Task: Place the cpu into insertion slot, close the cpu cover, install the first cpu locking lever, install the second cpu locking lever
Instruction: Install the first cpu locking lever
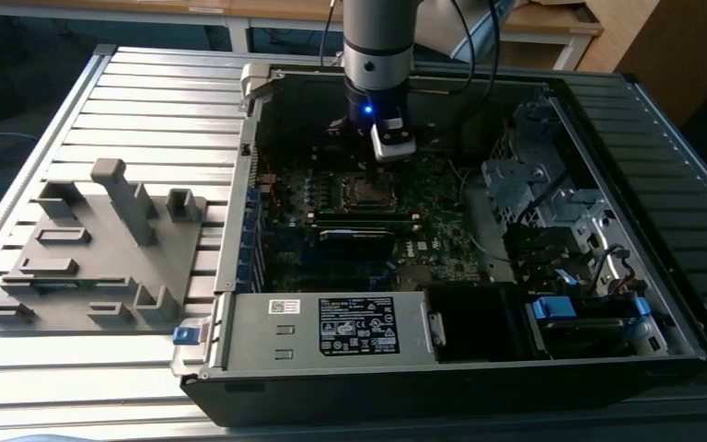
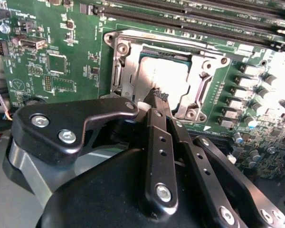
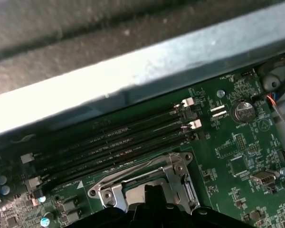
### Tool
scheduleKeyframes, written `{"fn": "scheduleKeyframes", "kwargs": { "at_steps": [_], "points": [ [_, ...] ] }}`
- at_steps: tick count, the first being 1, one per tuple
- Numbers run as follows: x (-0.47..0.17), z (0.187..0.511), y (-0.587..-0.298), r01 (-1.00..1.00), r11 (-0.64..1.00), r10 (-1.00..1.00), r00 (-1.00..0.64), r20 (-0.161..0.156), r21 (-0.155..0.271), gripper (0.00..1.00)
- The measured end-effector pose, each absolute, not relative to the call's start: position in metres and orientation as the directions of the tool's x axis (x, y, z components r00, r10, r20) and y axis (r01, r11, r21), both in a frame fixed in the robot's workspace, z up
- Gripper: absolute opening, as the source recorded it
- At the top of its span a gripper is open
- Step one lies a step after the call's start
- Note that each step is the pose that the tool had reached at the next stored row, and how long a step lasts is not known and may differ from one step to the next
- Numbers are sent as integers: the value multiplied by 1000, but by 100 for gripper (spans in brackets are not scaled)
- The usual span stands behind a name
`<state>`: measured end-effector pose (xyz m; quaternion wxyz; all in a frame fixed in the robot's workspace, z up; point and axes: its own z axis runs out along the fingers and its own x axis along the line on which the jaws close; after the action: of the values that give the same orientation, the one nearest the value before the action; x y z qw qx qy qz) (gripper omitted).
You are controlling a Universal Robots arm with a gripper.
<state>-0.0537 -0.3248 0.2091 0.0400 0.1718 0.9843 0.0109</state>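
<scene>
While its fingers press together, the tool [image 2: 156,97] hovers touching the cpu cover [image 2: 194,90].

The arm [image 1: 378,37] is a silver-grey cylinder with a dark lower collar, a small blue light and a pale boxy wrist block. Black cables trail behind it. The hand [image 2: 156,102] is matte black: flat linkage bars and narrow fingers [image 2: 157,137] studded with silver screws.
</scene>
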Motion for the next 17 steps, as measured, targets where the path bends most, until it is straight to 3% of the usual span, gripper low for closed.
{"fn": "scheduleKeyframes", "kwargs": {
  "at_steps": [11, 17],
  "points": [
    [-54, 209, -325, 314, 949, 316, -946, -74, 36, 10],
    [-54, 208, -325, 315, 949, 316, -947, -53, 28, 10]
  ]
}}
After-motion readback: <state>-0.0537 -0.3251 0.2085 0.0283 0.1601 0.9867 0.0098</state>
